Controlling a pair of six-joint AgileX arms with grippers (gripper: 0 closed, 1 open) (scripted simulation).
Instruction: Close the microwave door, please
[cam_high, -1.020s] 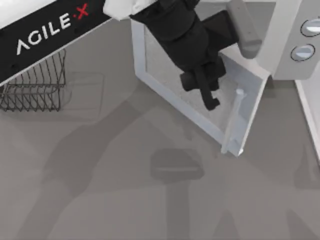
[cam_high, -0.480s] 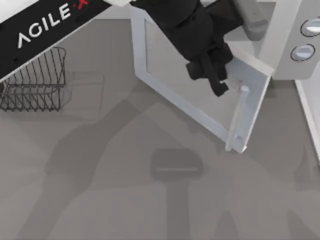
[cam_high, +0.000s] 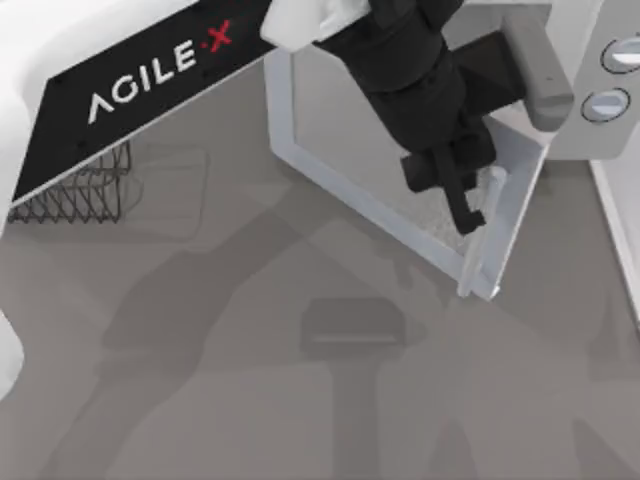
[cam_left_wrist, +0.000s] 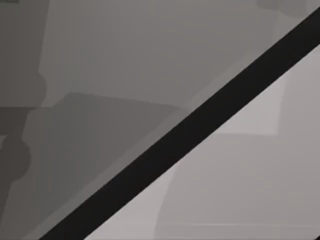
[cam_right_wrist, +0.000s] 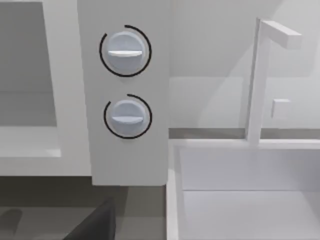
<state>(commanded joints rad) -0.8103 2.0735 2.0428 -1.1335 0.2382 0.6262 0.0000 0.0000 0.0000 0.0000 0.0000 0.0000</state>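
Note:
The microwave door (cam_high: 330, 140), a white panel with a grey window, stands partly open, swung out from the microwave (cam_high: 570, 70) at the top right. Its pale bar handle (cam_high: 478, 245) runs along the free edge nearest the table's middle. My left gripper (cam_high: 466, 212), black, reaches down from the upper left and rests against the door's outer face right beside the handle. Two round knobs (cam_high: 606, 103) sit on the microwave's side panel, and both knobs (cam_right_wrist: 125, 51) face the right wrist view. In the left wrist view a black diagonal band (cam_left_wrist: 190, 135) crosses pale grey surfaces.
A dark wire rack (cam_high: 75, 195) stands at the far left, partly under my left arm (cam_high: 150, 85). A white basin with an upright post (cam_right_wrist: 257, 80) sits beside the microwave, and its white edge (cam_high: 622, 230) runs along the table's right side. Grey table (cam_high: 200, 400) lies open in front.
My left arm has swung to the right, with the gripper against the door. The door's free edge and handle have turned toward the microwave, narrowing the opening.

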